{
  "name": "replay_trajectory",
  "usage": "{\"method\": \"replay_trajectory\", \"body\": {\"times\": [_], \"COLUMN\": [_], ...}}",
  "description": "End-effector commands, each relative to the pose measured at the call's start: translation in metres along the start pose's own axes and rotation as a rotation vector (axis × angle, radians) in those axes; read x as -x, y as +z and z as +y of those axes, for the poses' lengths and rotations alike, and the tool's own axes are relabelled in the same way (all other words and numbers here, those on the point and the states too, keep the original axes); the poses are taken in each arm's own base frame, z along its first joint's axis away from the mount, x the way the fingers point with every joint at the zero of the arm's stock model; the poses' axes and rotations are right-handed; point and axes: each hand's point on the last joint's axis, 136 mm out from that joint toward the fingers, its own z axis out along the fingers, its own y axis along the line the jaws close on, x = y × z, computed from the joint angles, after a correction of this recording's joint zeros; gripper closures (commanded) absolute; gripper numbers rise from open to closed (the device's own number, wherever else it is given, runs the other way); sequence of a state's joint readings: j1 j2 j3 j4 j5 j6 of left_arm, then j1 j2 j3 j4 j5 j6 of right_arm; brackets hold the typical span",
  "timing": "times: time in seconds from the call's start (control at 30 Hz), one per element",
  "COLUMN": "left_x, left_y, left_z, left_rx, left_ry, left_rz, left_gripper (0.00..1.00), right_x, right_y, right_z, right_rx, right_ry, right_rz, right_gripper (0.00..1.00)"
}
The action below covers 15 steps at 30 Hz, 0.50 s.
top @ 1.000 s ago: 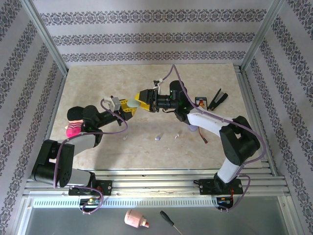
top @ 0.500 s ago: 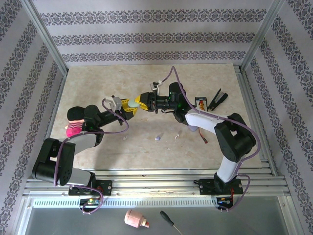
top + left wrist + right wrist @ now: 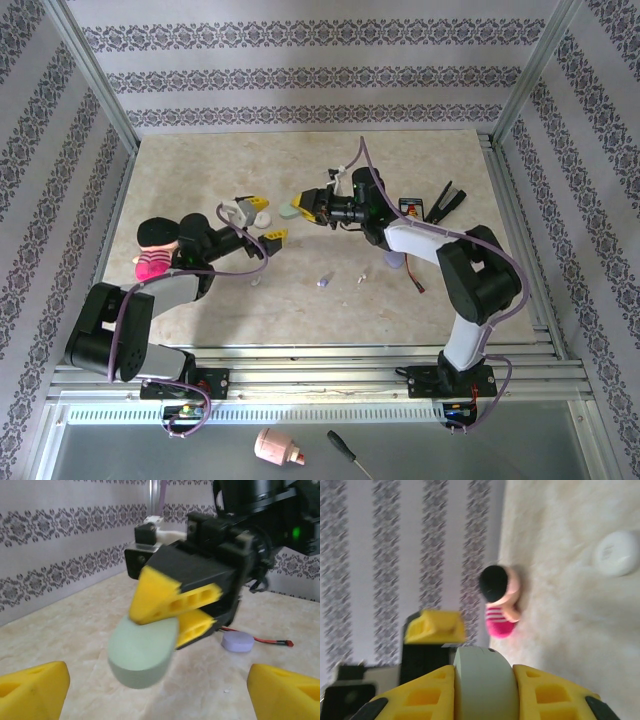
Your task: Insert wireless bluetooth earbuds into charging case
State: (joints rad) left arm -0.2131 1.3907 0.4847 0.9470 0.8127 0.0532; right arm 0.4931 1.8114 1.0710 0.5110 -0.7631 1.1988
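**Entry: charging case held in right tool, buds not yet loaded**

**Tool, right** [image 3: 300, 207]: jaws clamped on the pale green case [image 3: 142, 655], one yellow finger on each broad face. The case is carried clear of the worktop [image 3: 200, 160]. It looks closed, though no lid seam can be made out.

**Tool, left** [image 3: 265, 220]: jaws wide apart, holding nothing. Its fingers stand just short of the case, touching neither the case nor the right tool.

**Step in hand (judged):** the case passes to the right tool alone.
- The left tool should back straight away with its jaws wide, so neither finger clips the case.
- The right tool should hold its squeeze without twisting, as the rounded shell could slip between flat pads.
- The case should then go down near the buds, lid side up, before any bud is lifted.

**Task items:** lilac earbud [image 3: 322, 283] and whitish earbud [image 3: 360, 279].
- Both lie loose on the worktop, near each other.
- They sit between the two arms, nearer the bases than either tool, and well apart from both tools and from the held case.

**Also present:** lilac case [image 3: 237, 641] on the worktop beyond the right tool, and white case [image 3: 616, 553] on the worktop.
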Motion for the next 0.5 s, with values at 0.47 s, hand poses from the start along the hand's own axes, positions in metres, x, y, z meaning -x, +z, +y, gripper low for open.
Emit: {"method": "replay_trajectory", "body": {"times": [0.47], "left_x": [-0.032], "left_y": [0.031], "left_z": [-0.026], "left_rx": [-0.025], "left_ry": [0.046], "left_rz": [0.142], "left_gripper": [0.0], "right_x": [0.129], "right_y": [0.002], "right_z": [-0.151], "right_rx": [-0.421], "right_ry": [-0.032], "right_rz": [-0.148], "right_gripper": [0.76]}}
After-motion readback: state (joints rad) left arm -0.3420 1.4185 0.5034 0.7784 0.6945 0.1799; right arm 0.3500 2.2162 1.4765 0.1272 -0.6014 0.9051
